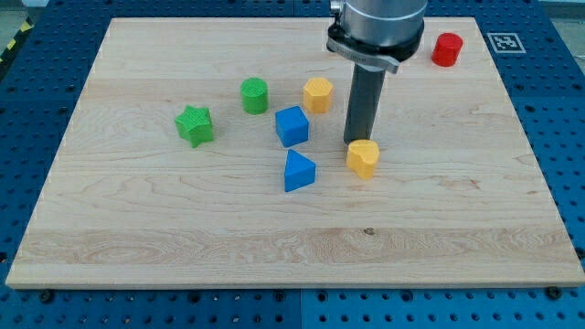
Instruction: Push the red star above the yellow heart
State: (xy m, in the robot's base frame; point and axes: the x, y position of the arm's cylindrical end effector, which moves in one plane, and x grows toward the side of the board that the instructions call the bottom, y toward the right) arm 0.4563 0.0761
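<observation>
The red block (447, 49) sits near the board's top right corner; it is a cylinder, not the star. A yellow heart-like block (363, 158) lies right of the board's centre. My tip (359, 142) stands right at the upper edge of this yellow block, touching or nearly touching it. The red block is far from the tip, up and to the view's right. A second yellow block (317, 94), roughly hexagonal, lies up and to the left of the tip.
A blue cube (292, 125) and a blue triangle (298, 171) lie just left of the tip. A green cylinder (254, 95) and a green star (194, 125) lie further left. The wooden board (439, 238) rests on a blue perforated table.
</observation>
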